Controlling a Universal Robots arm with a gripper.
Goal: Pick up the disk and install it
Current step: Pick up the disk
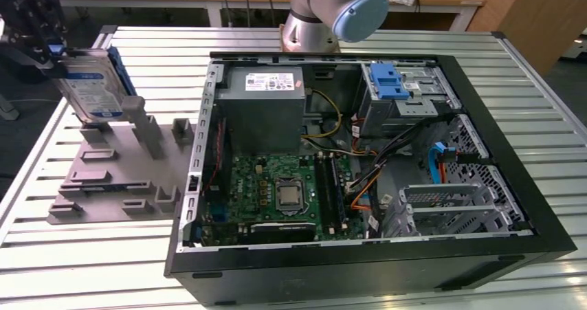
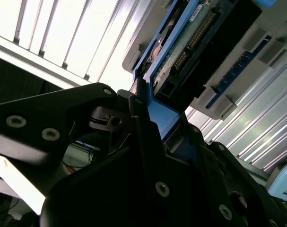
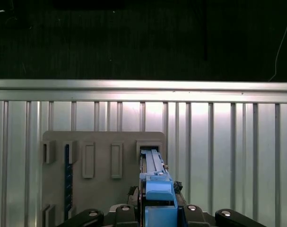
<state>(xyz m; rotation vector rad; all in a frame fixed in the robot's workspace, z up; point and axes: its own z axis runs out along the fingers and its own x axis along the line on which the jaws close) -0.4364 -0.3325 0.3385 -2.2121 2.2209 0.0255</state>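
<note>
Clearly the grasp is made: the gripper [image 1: 52, 47] is clamped on the disk [image 1: 92, 93], its black fingers [image 2: 143, 137] pressed against the blue carrier frame. At the exterior view's upper left the disk hangs upright, label side showing, with its lower end at the grey fixture plate [image 1: 110, 179]; I cannot tell whether it has cleared its slot. Picking up looks at most half finished and installing is all to do, I judge, since the open computer case [image 1: 367, 255] lies well apart, toward the exterior view's right. Inside it, the grey drive cage [image 1: 403, 100] with its blue latch [image 1: 389, 83] sits at the far end, near the arm's base [image 1: 312, 28]. The first wrist view looks along the disk's thin edge [image 3: 152, 163] down to the slot in the plate and the slatted table [image 3: 228, 142] beyond, which the exterior view cannot give. The second wrist view shows the disk's circuit-board face and connector [image 2: 190, 42].
</note>
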